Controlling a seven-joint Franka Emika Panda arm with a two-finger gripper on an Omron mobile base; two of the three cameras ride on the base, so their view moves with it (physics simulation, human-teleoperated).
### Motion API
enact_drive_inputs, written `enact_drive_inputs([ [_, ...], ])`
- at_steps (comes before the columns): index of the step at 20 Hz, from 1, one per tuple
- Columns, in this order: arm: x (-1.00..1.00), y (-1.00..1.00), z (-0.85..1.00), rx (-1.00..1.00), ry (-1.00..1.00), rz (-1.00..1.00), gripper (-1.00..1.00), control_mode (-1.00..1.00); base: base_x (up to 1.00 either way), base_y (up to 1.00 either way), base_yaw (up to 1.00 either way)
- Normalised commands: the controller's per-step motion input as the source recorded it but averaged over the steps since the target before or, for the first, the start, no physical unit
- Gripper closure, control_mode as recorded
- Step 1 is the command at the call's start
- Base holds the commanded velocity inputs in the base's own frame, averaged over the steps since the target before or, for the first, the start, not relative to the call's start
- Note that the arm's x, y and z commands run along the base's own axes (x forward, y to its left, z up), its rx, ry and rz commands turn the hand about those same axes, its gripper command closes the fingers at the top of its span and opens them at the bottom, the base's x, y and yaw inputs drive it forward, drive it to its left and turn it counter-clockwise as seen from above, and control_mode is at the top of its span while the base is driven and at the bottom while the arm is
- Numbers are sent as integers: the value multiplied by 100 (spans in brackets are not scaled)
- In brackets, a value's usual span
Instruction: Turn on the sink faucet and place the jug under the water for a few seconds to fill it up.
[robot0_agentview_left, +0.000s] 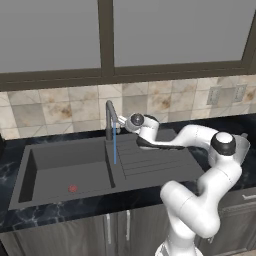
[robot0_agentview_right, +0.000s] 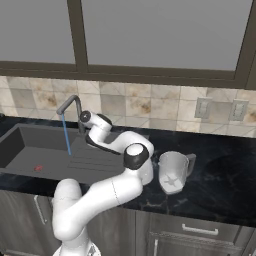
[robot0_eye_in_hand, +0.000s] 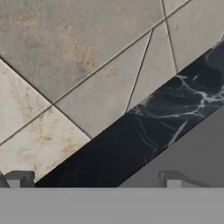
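Water (robot0_agentview_left: 115, 145) runs from the faucet (robot0_agentview_left: 109, 120); the jug (robot0_agentview_right: 174, 172) waits unfilled on the tabletop (robot0_agentview_right: 220, 185); fingers (robot0_eye_in_hand: 17, 179) seemingly apart, empty.

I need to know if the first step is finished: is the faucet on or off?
On. A thin blue stream of water falls from the sink faucet spout.
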Motion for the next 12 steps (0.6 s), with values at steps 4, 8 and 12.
enact_drive_inputs([
  [4,-11,-56,36,13,0,6,-100,-100,0,0,0],
  [8,-5,-60,56,15,0,7,-100,-100,0,0,0],
  [12,-1,-52,82,11,0,0,-100,-100,0,0,0],
])
